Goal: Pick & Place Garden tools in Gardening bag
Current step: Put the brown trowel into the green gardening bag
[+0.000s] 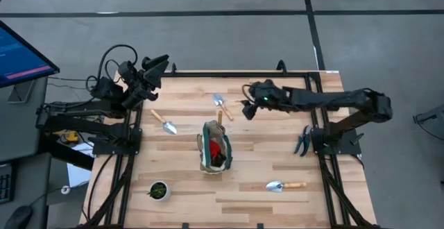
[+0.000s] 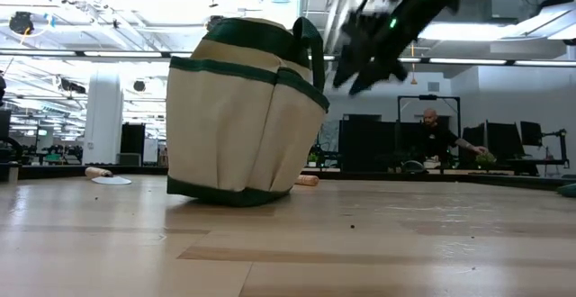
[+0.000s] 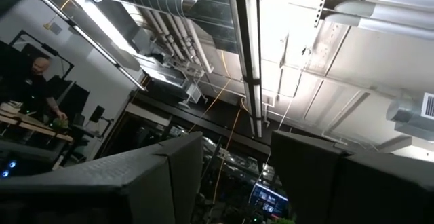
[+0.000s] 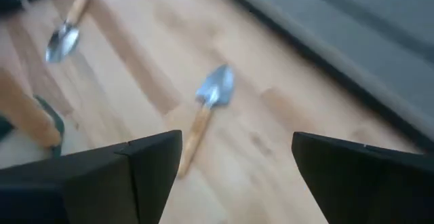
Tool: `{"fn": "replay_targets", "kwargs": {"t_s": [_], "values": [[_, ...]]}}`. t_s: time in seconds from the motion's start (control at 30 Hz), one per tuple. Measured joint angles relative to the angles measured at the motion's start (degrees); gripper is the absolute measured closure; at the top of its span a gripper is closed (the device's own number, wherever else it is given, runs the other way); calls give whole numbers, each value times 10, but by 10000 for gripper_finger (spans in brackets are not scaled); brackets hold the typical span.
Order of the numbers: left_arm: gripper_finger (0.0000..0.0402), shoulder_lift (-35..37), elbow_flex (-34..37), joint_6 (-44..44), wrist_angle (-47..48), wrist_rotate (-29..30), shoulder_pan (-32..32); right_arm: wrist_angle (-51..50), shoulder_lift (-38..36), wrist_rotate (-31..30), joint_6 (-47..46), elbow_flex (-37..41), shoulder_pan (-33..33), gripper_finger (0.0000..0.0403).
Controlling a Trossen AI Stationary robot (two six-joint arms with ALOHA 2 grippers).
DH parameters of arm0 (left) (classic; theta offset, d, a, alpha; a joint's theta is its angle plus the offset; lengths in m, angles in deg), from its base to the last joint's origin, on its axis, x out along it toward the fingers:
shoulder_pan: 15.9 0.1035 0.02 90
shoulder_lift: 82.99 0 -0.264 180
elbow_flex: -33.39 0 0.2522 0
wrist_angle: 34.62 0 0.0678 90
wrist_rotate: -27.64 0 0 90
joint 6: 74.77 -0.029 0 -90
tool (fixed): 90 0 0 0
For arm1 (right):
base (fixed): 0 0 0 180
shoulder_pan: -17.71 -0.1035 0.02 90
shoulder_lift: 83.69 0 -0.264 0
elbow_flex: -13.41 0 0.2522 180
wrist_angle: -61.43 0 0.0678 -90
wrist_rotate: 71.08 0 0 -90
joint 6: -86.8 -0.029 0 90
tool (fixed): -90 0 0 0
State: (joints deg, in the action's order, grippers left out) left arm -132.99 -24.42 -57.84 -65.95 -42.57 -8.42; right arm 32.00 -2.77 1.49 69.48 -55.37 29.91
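The gardening bag [image 1: 214, 148] stands upright on the table's middle, a red-and-black item and a wooden handle inside; it also shows in the low view [image 2: 243, 112]. One trowel [image 1: 223, 106] lies behind it, seen in the right wrist view [image 4: 207, 108]. Another trowel [image 1: 164, 121] lies left, a third [image 1: 284, 185] at the near right. My right gripper [image 1: 245, 108] is open and empty, raised above the table right of the far trowel. My left gripper [image 1: 158, 66] is open, raised at the far left corner.
A small round white pot with green [image 1: 159, 190] stands near the near left edge. A dark blue-handled tool [image 1: 303, 141] lies at the right edge by the right arm's base. A person [image 2: 436, 139] stands in the room beyond the table.
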Motion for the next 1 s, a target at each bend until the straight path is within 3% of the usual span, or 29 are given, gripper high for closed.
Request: {"fn": "replay_targets", "kwargs": {"t_s": [0.13,0.43,1.0], "values": [[238,0,0,0,1,0,0,54,82,73,-20,0,20,131],[238,0,0,13,1,-1,0,74,229,88,-20,-47,17,131],[238,0,0,13,1,-1,0,96,316,98,-6,-76,10,131]]}}
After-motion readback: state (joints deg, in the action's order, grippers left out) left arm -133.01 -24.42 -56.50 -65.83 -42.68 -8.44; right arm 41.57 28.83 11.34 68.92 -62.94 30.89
